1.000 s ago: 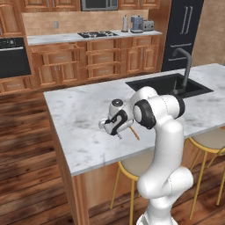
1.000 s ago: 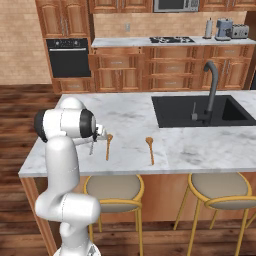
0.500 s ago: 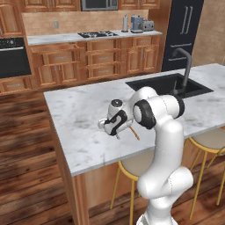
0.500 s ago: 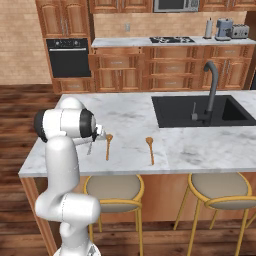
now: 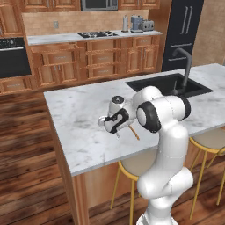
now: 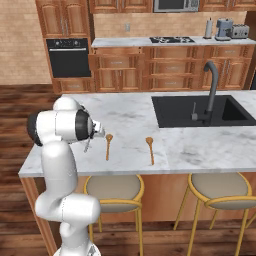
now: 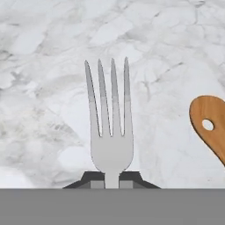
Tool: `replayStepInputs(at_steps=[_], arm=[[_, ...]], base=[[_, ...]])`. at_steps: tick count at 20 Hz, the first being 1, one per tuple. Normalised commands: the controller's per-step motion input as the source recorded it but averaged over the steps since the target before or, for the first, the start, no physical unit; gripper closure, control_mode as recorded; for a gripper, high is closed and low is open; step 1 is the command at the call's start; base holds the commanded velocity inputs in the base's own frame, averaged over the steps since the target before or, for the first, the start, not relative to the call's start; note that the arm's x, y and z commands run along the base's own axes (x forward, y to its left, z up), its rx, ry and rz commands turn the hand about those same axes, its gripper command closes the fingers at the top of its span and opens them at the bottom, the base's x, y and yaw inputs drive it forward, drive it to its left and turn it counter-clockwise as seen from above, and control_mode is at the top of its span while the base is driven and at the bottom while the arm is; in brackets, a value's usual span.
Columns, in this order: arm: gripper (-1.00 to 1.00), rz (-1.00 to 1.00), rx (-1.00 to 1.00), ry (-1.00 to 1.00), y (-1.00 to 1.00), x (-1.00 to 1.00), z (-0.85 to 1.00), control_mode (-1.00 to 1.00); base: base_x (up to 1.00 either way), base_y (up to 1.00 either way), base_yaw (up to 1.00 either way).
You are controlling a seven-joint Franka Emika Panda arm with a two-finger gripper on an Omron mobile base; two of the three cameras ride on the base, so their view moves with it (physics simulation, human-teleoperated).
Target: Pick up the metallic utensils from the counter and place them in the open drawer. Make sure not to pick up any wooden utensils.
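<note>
Fork (image 7: pixel 110 132) sits clamped by its neck between the jaws, 4 tines pointing away over the marble counter (image 7: pixel 44 66).

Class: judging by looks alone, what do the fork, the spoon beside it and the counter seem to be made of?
Fork: apparently metal, plain matte silver-grey all over.
Spoon: looks like wood, orange-brown with faint grain, a hole through its bowl.
Counter: marble-like stone, white with grey veining; finish unclear.

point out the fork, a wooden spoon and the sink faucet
fork (image 7: pixel 111 149), hand view, on its neck below the tines
wooden spoon (image 6: pixel 150 149), right base view, mid handle
sink faucet (image 6: pixel 212 90), right base view, upright neck
</note>
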Motion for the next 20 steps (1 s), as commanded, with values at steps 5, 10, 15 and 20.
replayStepInputs(at_steps=[5, 10, 15, 20], arm=[[1.00, 0.00, 0.03, 0.04, -0.20, -0.47, 1.00, -1.00], [1.00, 0.01, 0.05, 0.06, -0.14, -0.62, 1.00, -1.00], [1.00, 0.04, 0.04, 0.11, -0.19, -0.85, 1.00, -1.00], [1.00, 0.08, 0.00, 0.14, -0.25, -0.96, 1.00, -1.00]], base=[[0.00, 0.00, 0.00], [0.00, 0.00, 0.00], [0.00, 0.00, 0.00], [0.00, 0.00, 0.00]])
